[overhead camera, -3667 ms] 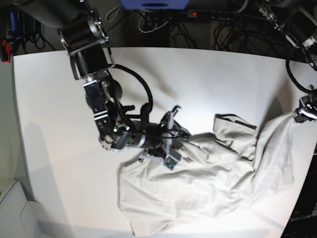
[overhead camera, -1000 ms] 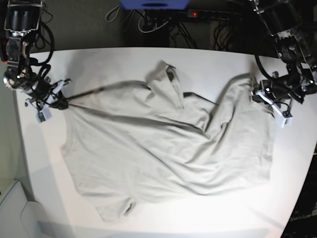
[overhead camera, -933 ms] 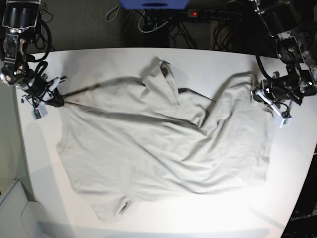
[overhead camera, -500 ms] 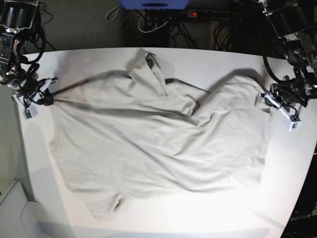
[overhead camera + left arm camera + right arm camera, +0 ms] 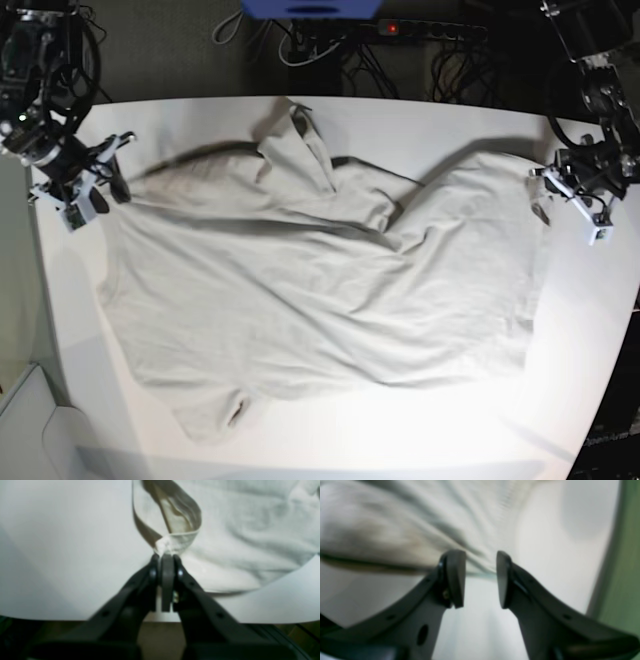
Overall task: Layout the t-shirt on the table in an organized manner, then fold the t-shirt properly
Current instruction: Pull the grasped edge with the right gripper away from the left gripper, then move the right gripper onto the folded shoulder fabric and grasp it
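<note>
1. I see the plain grey-beige cloth t-shirt (image 5: 320, 290) spread wide across the matte white table (image 5: 330, 450).
2. My left gripper (image 5: 166, 557) is clamped on the shirt's bunched edge.
3. My right gripper (image 5: 480, 577) stands apart beside the shirt's opposite edge, gripping nothing.
4. No readable writing anywhere.

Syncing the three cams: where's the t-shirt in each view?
Base: t-shirt spread across the table, middle of frame.
Left wrist: upper right, one edge pinched in the shut left gripper.
Right wrist: upper left, blurred, beyond the open right gripper.
Shared landmark: the white table.
</note>
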